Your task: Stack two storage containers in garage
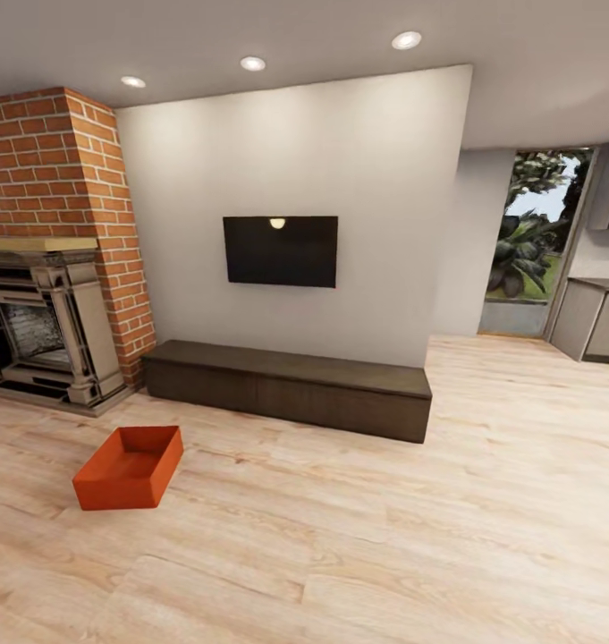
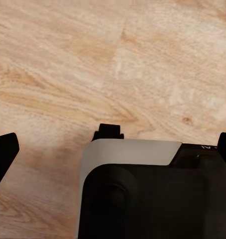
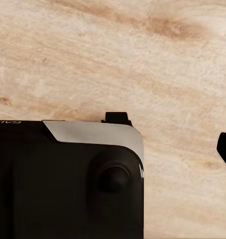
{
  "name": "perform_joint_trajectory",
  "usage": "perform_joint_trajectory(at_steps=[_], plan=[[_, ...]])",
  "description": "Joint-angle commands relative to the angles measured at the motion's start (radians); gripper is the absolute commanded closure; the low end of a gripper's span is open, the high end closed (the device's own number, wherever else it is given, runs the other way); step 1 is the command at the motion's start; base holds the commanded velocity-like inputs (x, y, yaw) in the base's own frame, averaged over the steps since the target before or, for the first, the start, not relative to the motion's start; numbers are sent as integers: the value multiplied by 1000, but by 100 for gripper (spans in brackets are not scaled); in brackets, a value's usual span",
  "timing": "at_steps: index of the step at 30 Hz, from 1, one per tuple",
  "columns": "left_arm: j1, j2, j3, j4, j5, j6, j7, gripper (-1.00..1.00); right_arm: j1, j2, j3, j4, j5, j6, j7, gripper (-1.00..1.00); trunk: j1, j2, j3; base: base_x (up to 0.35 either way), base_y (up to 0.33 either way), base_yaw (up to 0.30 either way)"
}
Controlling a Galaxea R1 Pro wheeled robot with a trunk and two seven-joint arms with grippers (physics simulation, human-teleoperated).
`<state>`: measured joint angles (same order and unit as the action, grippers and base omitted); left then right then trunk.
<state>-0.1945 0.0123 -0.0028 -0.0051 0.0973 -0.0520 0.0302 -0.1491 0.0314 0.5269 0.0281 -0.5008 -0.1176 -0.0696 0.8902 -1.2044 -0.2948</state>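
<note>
The head view shows the living room: a TV over a cabinet, a fireplace, and one orange-red open bin on the wood floor before the fireplace. Both wrist views show the robot's base over planks; the left gripper has its fingers wide apart, the right gripper I cannot tell.

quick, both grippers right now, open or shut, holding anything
Left gripper: open, holding nothing, jaws spread wide over the wood floor.
Right gripper: cannot tell; one dark fingertip shows at the frame edge, over bare floor.
</note>
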Motion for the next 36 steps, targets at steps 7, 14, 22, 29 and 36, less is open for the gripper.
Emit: perform_joint_trajectory(at_steps=[7, 14, 22, 29, 36], plan=[[0, 0, -1, 1, 10, -3, 0, -100, -1, 1, 8, 3, -8, -5, -1, -100, 1, -1, -1, 321, 0, 0], [-1, 0, -1, 1, 10, -3, 0, -100, -1, 1, 8, 3, -8, -5, -1, -100, 1, -1, -1, 321, 0, 0], [0, 0, -1, 1, 10, -3, 0, -100, -1, 1, 8, 3, -8, -5, -1, -100, 1, -1, -1, 321, 0, 0], [0, 0, -1, 1, 10, -4, 0, -100, -1, 1, 8, 3, -8, -5, -1, -100, 1, -1, -1, 319, 0, 0], [-1, 0, -1, 1, 11, -5, 0, -100, -1, 1, 8, 3, -8, -5, -1, -100, 1, -1, -1, 165, 0, 0]])
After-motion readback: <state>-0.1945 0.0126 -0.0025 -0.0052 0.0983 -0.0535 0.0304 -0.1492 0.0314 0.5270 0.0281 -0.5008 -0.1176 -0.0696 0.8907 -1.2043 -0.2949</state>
